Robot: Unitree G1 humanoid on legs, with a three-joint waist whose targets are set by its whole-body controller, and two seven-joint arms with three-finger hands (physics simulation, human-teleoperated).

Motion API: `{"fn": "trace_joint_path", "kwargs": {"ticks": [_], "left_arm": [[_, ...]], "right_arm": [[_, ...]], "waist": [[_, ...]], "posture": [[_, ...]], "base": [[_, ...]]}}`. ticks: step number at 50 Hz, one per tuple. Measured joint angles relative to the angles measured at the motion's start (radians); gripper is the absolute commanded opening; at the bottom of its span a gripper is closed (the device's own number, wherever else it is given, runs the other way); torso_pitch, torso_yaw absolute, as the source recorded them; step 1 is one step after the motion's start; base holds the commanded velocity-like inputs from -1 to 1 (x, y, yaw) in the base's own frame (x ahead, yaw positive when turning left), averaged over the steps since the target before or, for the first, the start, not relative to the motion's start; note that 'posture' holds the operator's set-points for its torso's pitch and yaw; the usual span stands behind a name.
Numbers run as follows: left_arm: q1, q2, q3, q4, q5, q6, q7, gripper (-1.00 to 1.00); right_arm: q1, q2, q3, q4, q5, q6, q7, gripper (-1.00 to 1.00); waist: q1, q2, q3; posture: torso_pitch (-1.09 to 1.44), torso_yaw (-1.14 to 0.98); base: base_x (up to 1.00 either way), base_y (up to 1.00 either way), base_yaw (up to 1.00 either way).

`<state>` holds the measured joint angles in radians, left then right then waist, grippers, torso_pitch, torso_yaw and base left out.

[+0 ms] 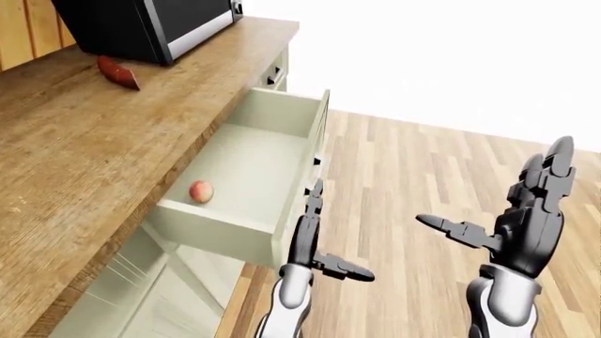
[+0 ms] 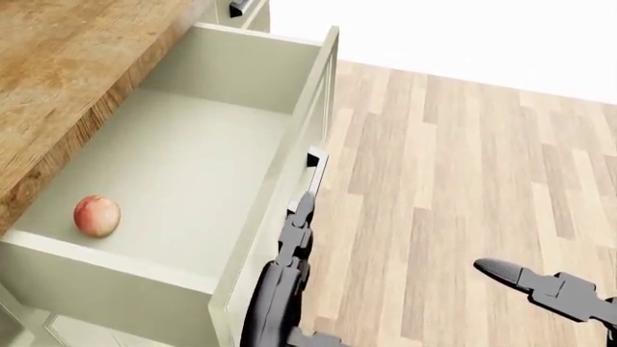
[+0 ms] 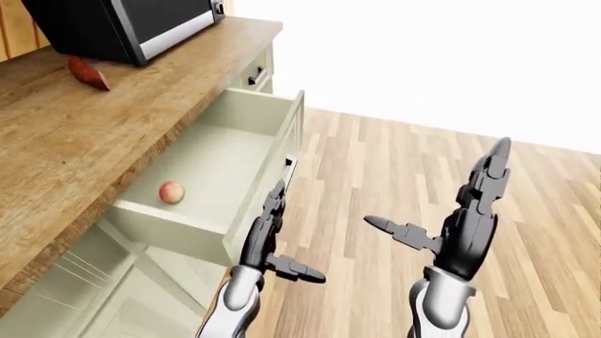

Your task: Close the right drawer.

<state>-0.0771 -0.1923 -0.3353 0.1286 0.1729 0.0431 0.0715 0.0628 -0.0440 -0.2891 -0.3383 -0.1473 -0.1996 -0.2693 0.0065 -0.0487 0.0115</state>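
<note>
One drawer [image 1: 246, 176] stands pulled out from under the tabletop [image 1: 84, 148], its long axis running along the tabletop edge, an apple [image 1: 200, 191] inside. Left hand [image 1: 310, 236] lies flat against its front panel, fingers open; right hand [image 1: 526, 211] is open, apart.

Drawer [image 2: 252, 66] open, peach [image 2: 96, 215] inside; left robot hand [image 2: 286, 271] fingers straight against drawer front.

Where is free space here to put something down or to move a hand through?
Inside the open drawer, all but the corner by the apple is bare. The counter is bare below the sweet potato and microwave. It is tight where the left hand meets the drawer front.
</note>
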Motion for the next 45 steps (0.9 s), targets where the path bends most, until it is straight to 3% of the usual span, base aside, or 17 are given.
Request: {"fn": "trace_joint_path", "kwargs": {"ticks": [9, 23, 45], "left_arm": [[-0.028, -0.007, 0.034, 0.048, -0.037, 0.035, 0.033, 1.00], [-0.032, -0.015, 0.040, 0.077, -0.048, 0.021, 0.107, 1.00], [-0.075, -0.023, 0.073, 0.112, -0.102, 0.029, 0.153, 1.00]], "right_arm": [[-0.001, -0.001, 0.003, 0.010, -0.003, -0.005, -0.002, 1.00], [0.000, -0.001, 0.003, 0.008, -0.005, -0.005, -0.003, 1.00], [-0.001, -0.001, 0.006, 0.015, -0.005, -0.003, -0.001, 1.00]], "waist": [[0.000, 0.001, 0.000], [-0.002, 0.000, 0.000], [-0.011, 0.004, -0.003]], "posture": [[0.00, 0.00], [0.00, 0.00], [0.00, 0.00]], "base": [[0.00, 0.00, 0.00], [0.00, 0.00, 0.00], [0.00, 0.00, 0.00]]}}
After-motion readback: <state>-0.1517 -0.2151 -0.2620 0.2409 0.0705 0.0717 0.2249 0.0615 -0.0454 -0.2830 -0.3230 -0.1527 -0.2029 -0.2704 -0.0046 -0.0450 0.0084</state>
